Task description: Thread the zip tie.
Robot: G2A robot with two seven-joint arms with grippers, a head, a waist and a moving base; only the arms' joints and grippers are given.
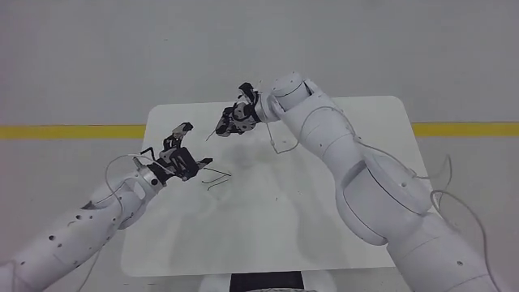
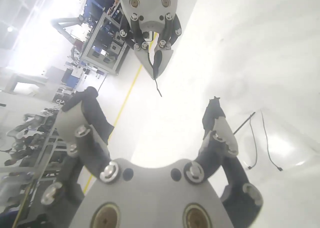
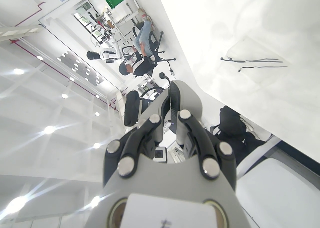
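Note:
My right gripper (image 1: pixel 220 128) hangs above the back left of the white table (image 1: pixel 324 227), shut on a thin black zip tie (image 2: pixel 157 71). The tie's short free end (image 2: pixel 159 91) pokes out past the fingertips toward my left gripper. In the right wrist view the right gripper (image 3: pixel 170 90) has its jaws pressed together, and the tie's end sticks out past them. My left gripper (image 2: pixel 150 106) is held a little in front of the right one, open and empty, with one of its fingers (image 2: pixel 215 111) level with the tie's end. From the top view the left gripper (image 1: pixel 195 148) is just left of the right gripper.
Spare black zip ties (image 1: pixel 216 178) lie on a clear sheet on the table, close under the left gripper; the spare ties (image 3: pixel 255 63) also appear in the right wrist view. The table's left edge (image 1: pixel 139 195) is close by.

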